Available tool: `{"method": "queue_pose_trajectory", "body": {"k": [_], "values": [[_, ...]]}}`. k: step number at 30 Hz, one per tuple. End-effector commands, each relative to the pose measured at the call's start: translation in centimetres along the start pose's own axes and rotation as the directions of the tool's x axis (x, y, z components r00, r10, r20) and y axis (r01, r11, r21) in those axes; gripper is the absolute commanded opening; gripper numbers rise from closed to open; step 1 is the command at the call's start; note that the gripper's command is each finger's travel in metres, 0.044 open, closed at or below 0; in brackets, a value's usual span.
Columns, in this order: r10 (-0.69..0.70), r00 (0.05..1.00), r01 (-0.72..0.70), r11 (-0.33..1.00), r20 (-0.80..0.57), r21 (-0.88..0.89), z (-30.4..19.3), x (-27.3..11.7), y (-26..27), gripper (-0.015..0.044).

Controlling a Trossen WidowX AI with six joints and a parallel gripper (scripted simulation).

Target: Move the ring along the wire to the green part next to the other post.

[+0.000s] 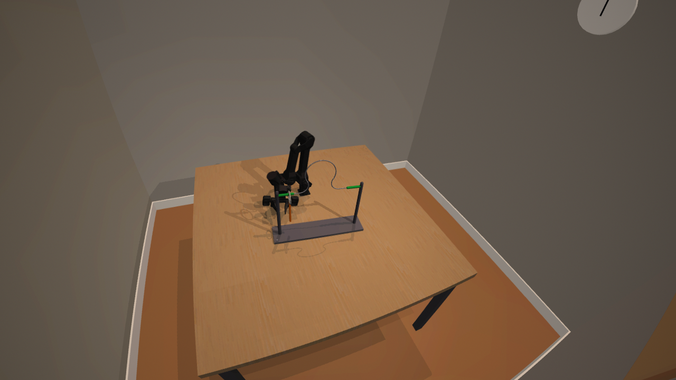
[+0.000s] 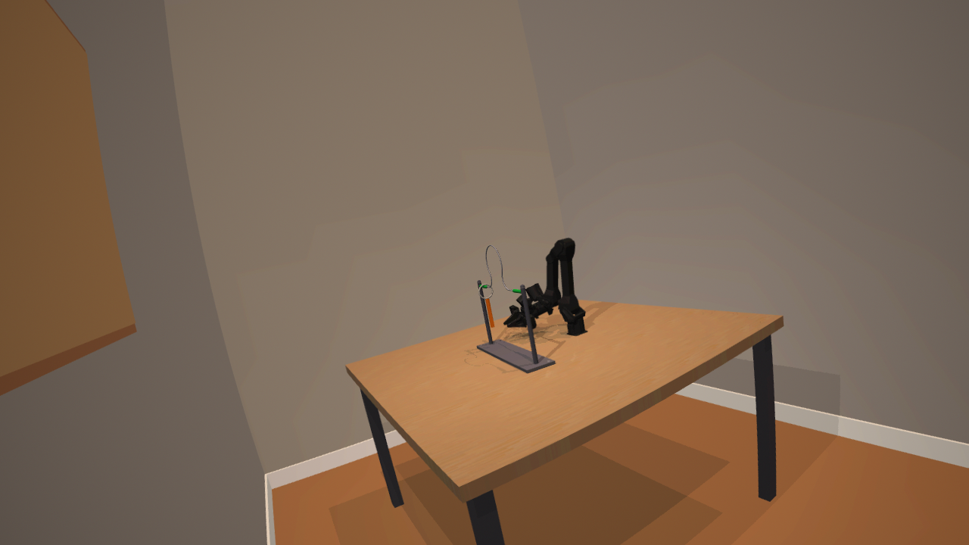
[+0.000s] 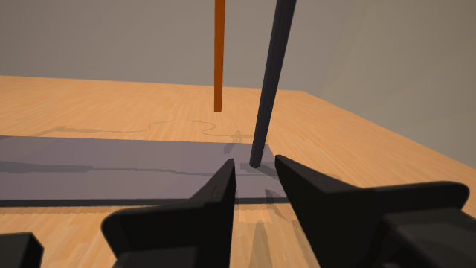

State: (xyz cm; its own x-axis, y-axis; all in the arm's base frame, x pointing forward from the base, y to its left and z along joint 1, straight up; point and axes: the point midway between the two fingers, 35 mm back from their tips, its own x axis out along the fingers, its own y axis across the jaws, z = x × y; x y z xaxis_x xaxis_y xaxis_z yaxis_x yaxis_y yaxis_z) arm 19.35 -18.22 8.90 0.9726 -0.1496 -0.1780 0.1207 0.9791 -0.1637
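The ring [image 1: 289, 198] [image 2: 485, 298] hangs around the green wire part [image 1: 282, 194] beside the left post [image 1: 278, 217] [image 2: 484, 318] [image 3: 274, 63]. Its orange handle [image 1: 290, 213] [image 2: 490, 312] [image 3: 219, 56] hangs straight down. The other green part [image 1: 353, 187] [image 2: 516, 291] is by the right post [image 1: 358, 203] [image 2: 529, 325]. The thin grey wire [image 1: 336, 170] [image 2: 502, 260] arches between them. My gripper [image 1: 280, 211] [image 2: 506, 324] [image 3: 254, 161] is partly open and empty, low on the arm's side of the frame. In the wrist view the handle is ahead, above and left of the fingertips; the ring is out of view.
The base plate [image 1: 321, 228] [image 2: 515, 356] [image 3: 111, 156] carries both posts and lies on the wooden table [image 1: 330, 293] [image 2: 575, 406] [image 3: 93, 100]. In the wrist view the left post's foot shows beyond the gap between my fingers. The arm's base stands behind the frame.
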Motion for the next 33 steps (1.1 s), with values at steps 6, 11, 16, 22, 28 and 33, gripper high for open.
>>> {"method": "queue_pose_trajectory", "body": {"k": [6, 11, 16, 22, 28, 33], "values": [[0.068, 0.997, -0.074, 0.982, 0.045, 0.171, -1.1, -1.6, 3.4, 0.016], [0.068, 0.997, -0.074, 0.982, 0.045, 0.171, -1.1, -1.6, 3.4, 0.016], [0.062, 0.997, -0.068, 0.985, 0.044, 0.158, 0.0, -0.5, 3.0, 0.016], [0.045, 0.996, -0.055, 0.988, 0.073, 0.144, 2.5, 1.5, 2.8, 0.016], [0.034, 0.993, -0.05, 0.988, 0.109, 0.143, 4.3, 2.5, 2.8, 0.016], [0.034, 0.993, -0.05, 0.988, 0.109, 0.143, 4.3, 2.7, 2.6, 0.016]]}}
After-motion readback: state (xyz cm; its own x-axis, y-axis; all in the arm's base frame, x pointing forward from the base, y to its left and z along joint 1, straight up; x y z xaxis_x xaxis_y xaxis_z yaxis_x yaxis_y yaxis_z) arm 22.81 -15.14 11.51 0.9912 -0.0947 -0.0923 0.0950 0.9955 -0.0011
